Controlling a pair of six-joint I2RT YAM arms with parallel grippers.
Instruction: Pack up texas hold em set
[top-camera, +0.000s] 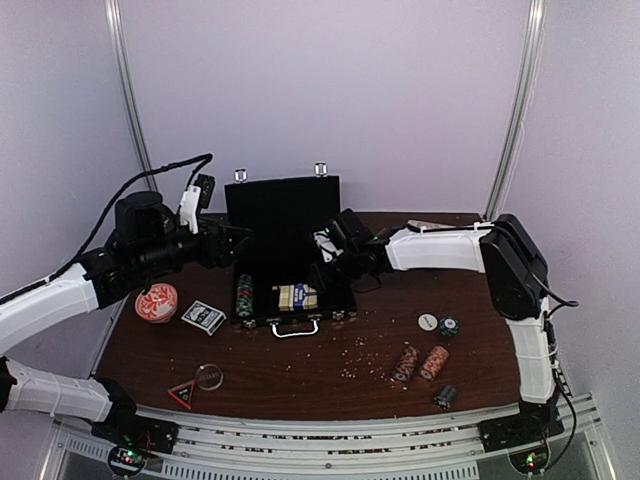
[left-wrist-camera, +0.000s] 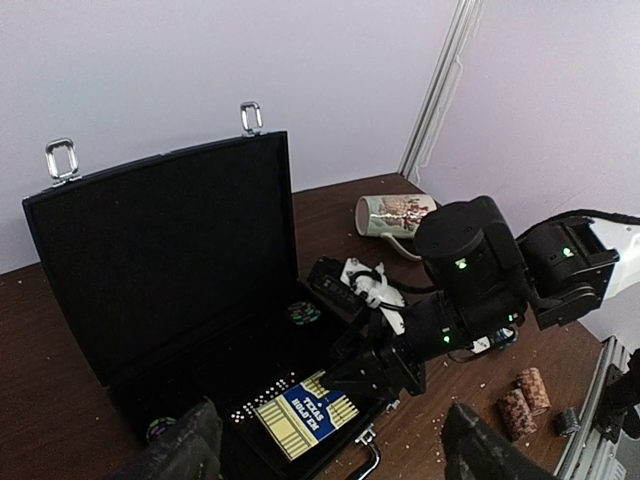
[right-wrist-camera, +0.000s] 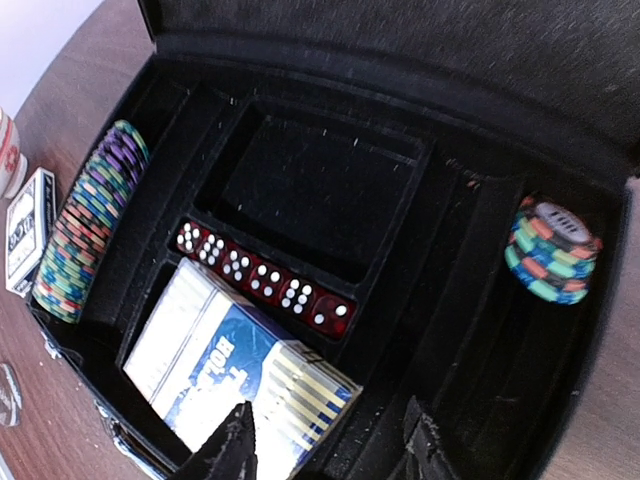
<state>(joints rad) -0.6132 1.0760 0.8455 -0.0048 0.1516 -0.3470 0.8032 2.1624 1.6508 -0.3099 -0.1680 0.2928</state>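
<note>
Near edge of the desk (top-camera: 300, 372) first: a small dark cylinder (top-camera: 445, 397), too blurred to name. Just beyond it, two striped chip stacks (top-camera: 404, 363) lie on their sides, well apart from either claw. Further in, a white round button (top-camera: 428, 322) sits beside a short teal chip stack (top-camera: 448, 326). Over on the left, a boxed card deck (top-camera: 203, 317) lies outside the case.

Now the briefcase (top-camera: 290, 300), mid-desk, lid up. The right claw (right-wrist-camera: 330, 452) hangs over its front compartment, fingers (right-wrist-camera: 232, 445) apart and clamped on nothing, only their tips in frame. The blue boxed deck (right-wrist-camera: 240, 365) lies directly beneath, near end cut off; whether a finger touches it, I can't tell. Behind it come a row of red dice (right-wrist-camera: 265, 280), a long chip row (right-wrist-camera: 85, 225) in the left slot and a short stack (right-wrist-camera: 553, 250) at the right.

The left claw (left-wrist-camera: 330, 455) is spread wide and empty at the case's left side, the right arm hiding part of the tray from it. Far back, a mug (left-wrist-camera: 395, 215) lies on its side.
</note>
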